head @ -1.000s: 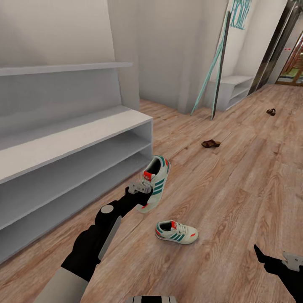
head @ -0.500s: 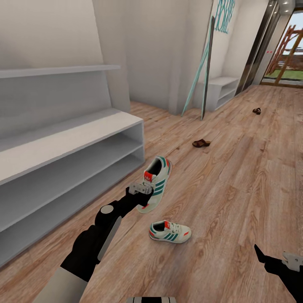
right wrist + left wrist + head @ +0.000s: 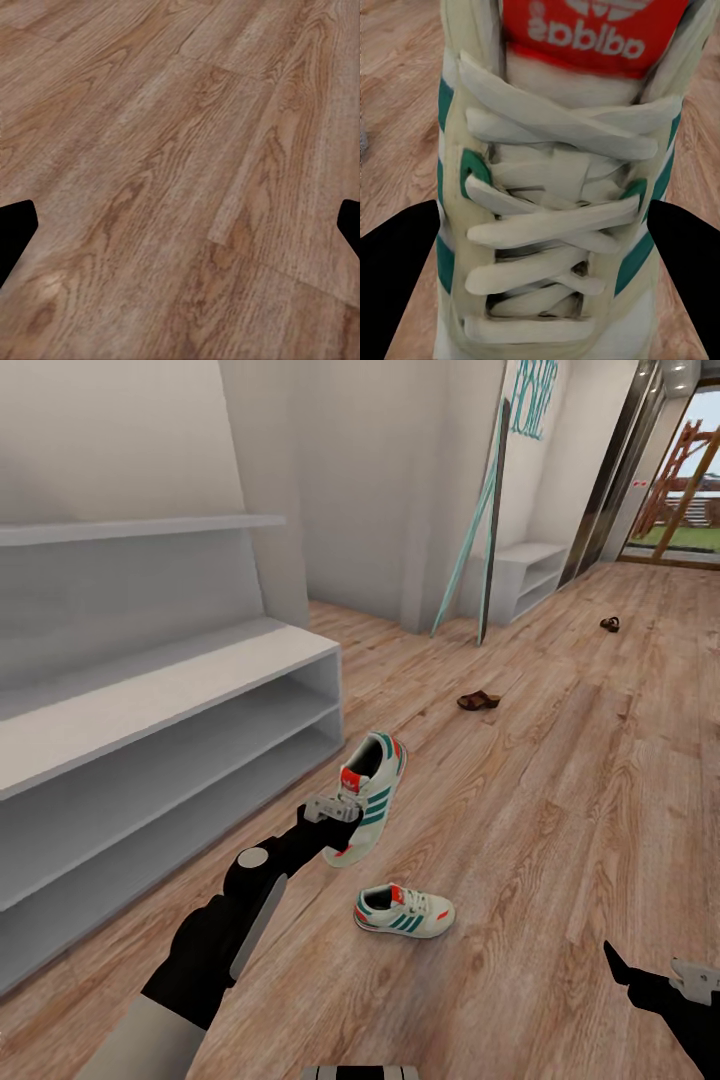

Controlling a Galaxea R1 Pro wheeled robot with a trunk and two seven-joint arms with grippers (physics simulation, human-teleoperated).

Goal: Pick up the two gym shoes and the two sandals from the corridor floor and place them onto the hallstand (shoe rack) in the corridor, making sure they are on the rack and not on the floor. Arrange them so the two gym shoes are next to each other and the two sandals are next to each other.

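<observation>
The left gripper (image 3: 338,812) is clamped on one gym shoe (image 3: 368,796), its two dark fingers (image 3: 397,270) pressing the shoe's sides just below the laces; in the left wrist view the white laces, green stripes and red tongue patch sit between them. In the head view this held shoe hangs clear of the corridor floor (image 3: 560,780), tilted with its toe pointing down and toward the robot, just off the right end of the hallstand (image 3: 170,710), level with its lower shelves. The hallstand runs along the left side, grey-white, with a flat top, two open shelf levels and a floating shelf above. The second gym shoe (image 3: 404,911) lies on its sole on the floor, a little nearer and to the right of the held one, apart from it. The right gripper (image 3: 650,975) is low at the near right; its jaws stand wide apart over bare planks, as the right wrist view shows with a dark fingertip (image 3: 15,232) at each side. Farther off, one sandal (image 3: 478,701) rests on the floor past the shoes, and the other sandal (image 3: 609,624) lies much farther away to the right, well apart from it. A low white bench (image 3: 525,582) stands against the far wall.
</observation>
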